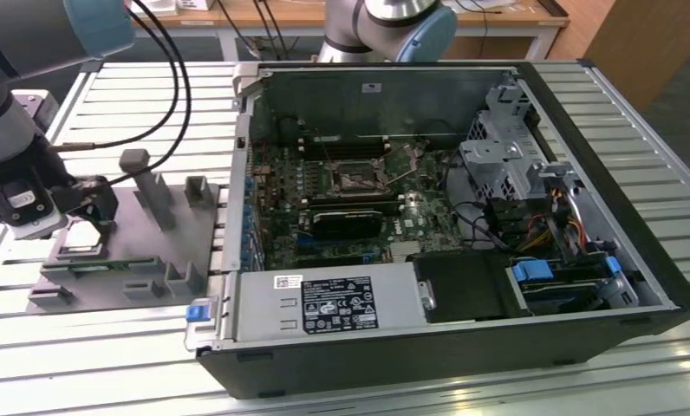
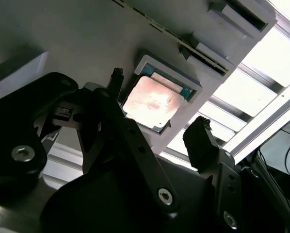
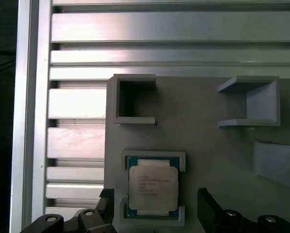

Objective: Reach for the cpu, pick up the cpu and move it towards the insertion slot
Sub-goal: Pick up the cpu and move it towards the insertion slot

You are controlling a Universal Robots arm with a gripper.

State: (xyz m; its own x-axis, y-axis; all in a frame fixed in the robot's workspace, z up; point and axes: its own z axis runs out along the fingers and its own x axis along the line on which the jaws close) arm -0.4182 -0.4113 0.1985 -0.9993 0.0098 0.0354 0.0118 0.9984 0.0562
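An open desktop computer case (image 1: 576, 113) lies on a slatted metal table (image 1: 148, 95). On the exterior view's left, beside the case, sits a grey fixture plate (image 1: 148, 251). The robot's gripper (image 3: 154, 199) hangs over this plate. Its two black fingers (image 3: 107, 201) are spread wide, one on each side of the cpu (image 3: 152, 184), not pinching it. The cpu lies flat in a shallow framed recess of the plate, silver top upward. The insertion slot (image 1: 354, 178), a dark square socket on the green motherboard, is well apart inside the case. This looks like the end of the reach, with the pick-up not yet made. A clean grasp calls for fingers centred on the chip's edges, clear of the recess frame.
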